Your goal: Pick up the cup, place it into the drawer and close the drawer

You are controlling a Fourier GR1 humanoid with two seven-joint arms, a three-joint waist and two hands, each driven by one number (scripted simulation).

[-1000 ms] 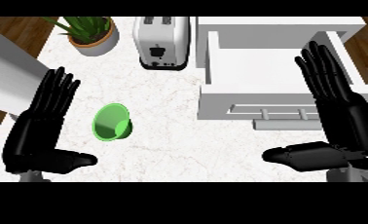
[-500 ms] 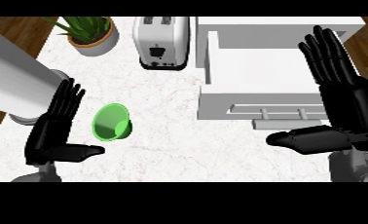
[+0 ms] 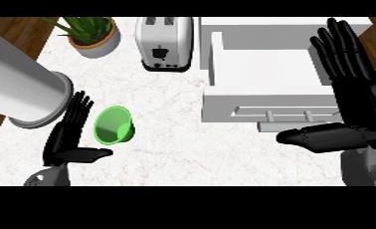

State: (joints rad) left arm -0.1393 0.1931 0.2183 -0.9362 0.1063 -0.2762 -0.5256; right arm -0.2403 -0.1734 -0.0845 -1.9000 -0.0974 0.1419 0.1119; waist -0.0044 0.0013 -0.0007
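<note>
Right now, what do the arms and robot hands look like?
Both match: the left robot hand and right robot hand are glossy black, with long segmented fingers and a thick thumb. Each sits on a smooth dark-grey cylindrical forearm, seen at the left forearm and right forearm. No cables, markings or sleeves are visible.

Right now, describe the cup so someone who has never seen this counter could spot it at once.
Start at the big white open drawer on the right, then cross the marbled counter to its left side. Below the toaster and plant pot, beside the left hand, stands the cup: the only bright green thing, upright.
</note>
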